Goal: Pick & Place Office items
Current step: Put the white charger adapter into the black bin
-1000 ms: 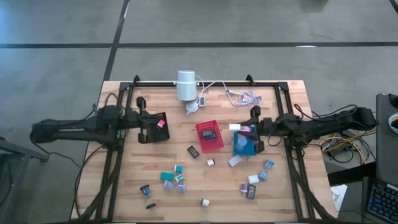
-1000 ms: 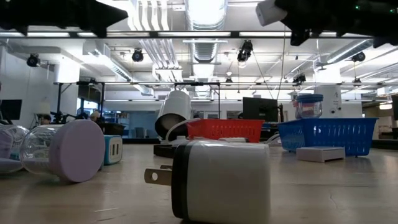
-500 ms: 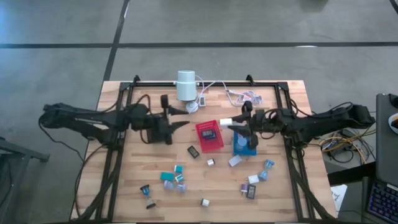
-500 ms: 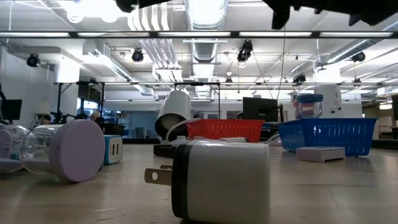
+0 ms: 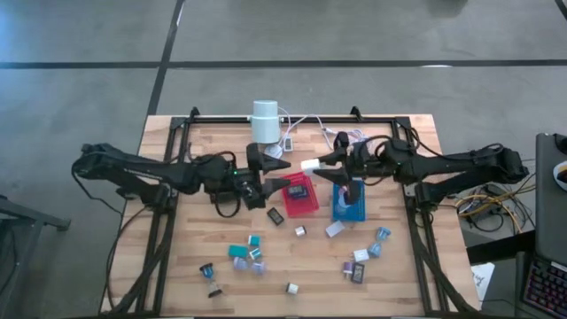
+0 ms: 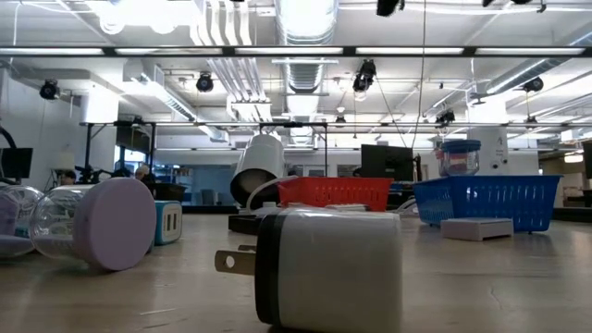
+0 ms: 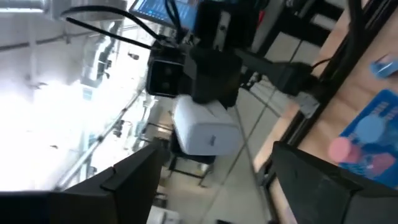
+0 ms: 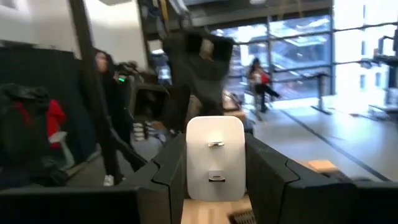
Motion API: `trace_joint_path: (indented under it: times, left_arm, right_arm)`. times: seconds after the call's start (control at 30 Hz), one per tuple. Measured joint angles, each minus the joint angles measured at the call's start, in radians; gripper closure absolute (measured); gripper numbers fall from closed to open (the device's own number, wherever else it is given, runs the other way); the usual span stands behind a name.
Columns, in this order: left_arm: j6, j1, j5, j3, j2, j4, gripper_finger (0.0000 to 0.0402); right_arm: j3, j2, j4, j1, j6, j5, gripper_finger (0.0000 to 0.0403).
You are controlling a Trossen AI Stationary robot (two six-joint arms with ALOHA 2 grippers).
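My right gripper (image 5: 312, 164) is clamped on a white charger block (image 8: 215, 157), its long axis running out past my fingers (image 8: 169, 169) toward the left arm. My left gripper (image 5: 282, 173) faces it with fingers (image 7: 132, 176) spread wide and empty. Both meet above the red tray (image 5: 299, 193), the block just beside the left gripper; I judge a handover, the left being the receiving side.

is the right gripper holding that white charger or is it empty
Holding it: the right gripper is shut on the white charger, fingers on both sides.
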Motion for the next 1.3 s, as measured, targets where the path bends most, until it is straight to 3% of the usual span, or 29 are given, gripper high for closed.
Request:
trace_joint_path:
  times: [0.5, 0.77, 1.3]
  left_arm:
    - [0.049, 0.000, -0.035, -0.001, 0.042, 0.115, 0.0082]
    - [0.049, 0.000, -0.139, -0.002, 0.042, 0.128, 0.0090]
    - [0.029, -0.013, -0.164, -0.004, 0.042, 0.121, 0.0249]
  right_arm:
    - [0.149, 0.170, 0.001, -0.027, 0.015, -0.090, 0.0287]
    - [0.221, 0.242, 0.003, -0.027, 0.021, -0.142, 0.0287]
    - [0.236, 0.253, 0.007, -0.030, 0.024, -0.155, 0.0287]
